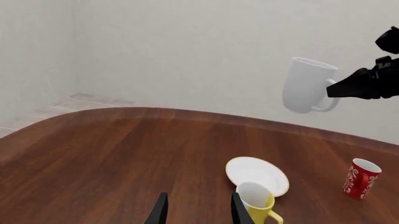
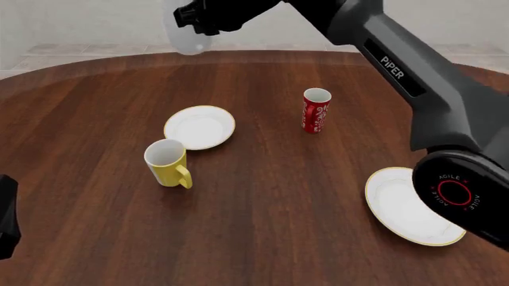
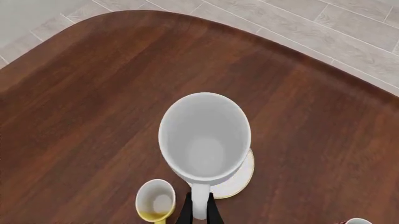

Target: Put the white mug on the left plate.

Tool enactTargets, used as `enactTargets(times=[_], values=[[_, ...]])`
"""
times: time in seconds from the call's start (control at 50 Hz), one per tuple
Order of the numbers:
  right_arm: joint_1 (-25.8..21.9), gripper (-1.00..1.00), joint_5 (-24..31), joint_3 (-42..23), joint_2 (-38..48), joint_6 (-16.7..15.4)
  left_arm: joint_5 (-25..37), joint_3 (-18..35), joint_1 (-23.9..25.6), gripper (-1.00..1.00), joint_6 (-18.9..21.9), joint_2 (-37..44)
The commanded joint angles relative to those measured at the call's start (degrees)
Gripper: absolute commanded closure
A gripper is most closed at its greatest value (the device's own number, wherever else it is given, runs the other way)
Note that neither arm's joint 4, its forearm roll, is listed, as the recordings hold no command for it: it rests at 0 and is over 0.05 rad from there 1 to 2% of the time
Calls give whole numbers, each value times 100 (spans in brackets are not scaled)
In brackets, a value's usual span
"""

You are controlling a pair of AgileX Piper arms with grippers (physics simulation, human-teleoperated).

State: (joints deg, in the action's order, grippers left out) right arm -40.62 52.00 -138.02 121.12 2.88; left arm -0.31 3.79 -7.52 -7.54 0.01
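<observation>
The white mug hangs high in the air over the far part of the table, slightly tilted, with my right gripper shut on its loop handle. In the right wrist view I look straight down into the white mug, and the left plate peeks out from beneath it, far below. That left plate lies bare on the table's left half. My left gripper is open and holds nothing. It faces the left plate, the white mug and the right gripper.
A yellow mug stands just in front of the left plate, almost touching its rim. A red patterned cup stands mid-table to the right. The larger gold-rimmed plate lies at the near right, partly hidden behind the right arm's elbow.
</observation>
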Motion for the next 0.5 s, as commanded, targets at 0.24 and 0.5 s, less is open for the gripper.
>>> enactTargets(times=[0.24,0.5], values=[[94,100,1010,-1712,954,279,-24,17,-19,-100,-38,0],[283,100,1174,-2280,1373,302,-24,18,-52,-100,-56,0]])
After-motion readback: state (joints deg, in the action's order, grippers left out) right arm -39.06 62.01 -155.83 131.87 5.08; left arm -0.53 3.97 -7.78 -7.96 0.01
